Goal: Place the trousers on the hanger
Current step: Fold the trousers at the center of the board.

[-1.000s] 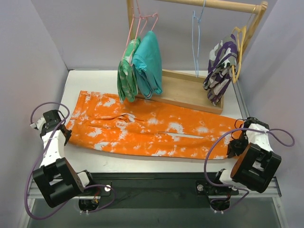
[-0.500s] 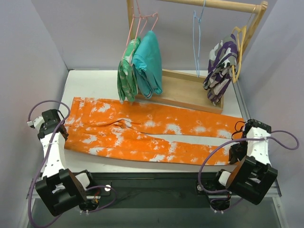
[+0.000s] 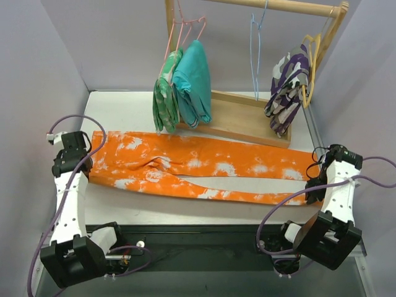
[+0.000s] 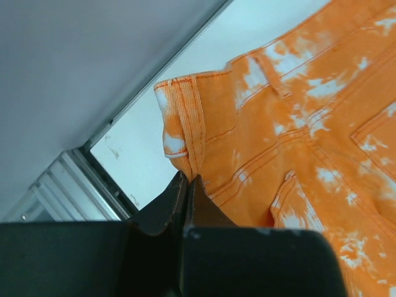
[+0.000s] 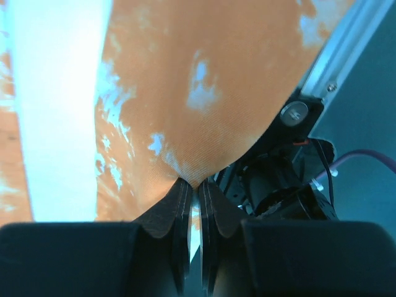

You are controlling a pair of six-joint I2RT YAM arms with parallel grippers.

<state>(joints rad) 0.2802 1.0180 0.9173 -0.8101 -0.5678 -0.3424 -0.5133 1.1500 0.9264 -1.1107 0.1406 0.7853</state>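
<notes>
The orange trousers (image 3: 198, 167) with white splotches stretch across the table between both arms, held taut. My left gripper (image 3: 79, 166) is shut on the waistband corner; in the left wrist view its tips (image 4: 187, 180) pinch the orange cloth (image 4: 297, 136). My right gripper (image 3: 312, 185) is shut on the leg end, and the right wrist view shows its tips (image 5: 193, 189) nipping the cloth (image 5: 204, 93). The light-blue hanger (image 3: 256, 49) hangs empty from the wooden rail (image 3: 291, 6) at the back.
A wooden rack base (image 3: 247, 117) stands behind the trousers. Pink hangers carry a teal garment (image 3: 193, 83) and a green patterned one (image 3: 164, 99). A purple-and-white garment (image 3: 286, 90) hangs on a yellow hanger (image 3: 312, 55) at right. Grey walls close both sides.
Both arms have moved apart and back from the near edge, pulling the trousers from a loose spread into a narrower, tighter strip lifted between the grippers.
</notes>
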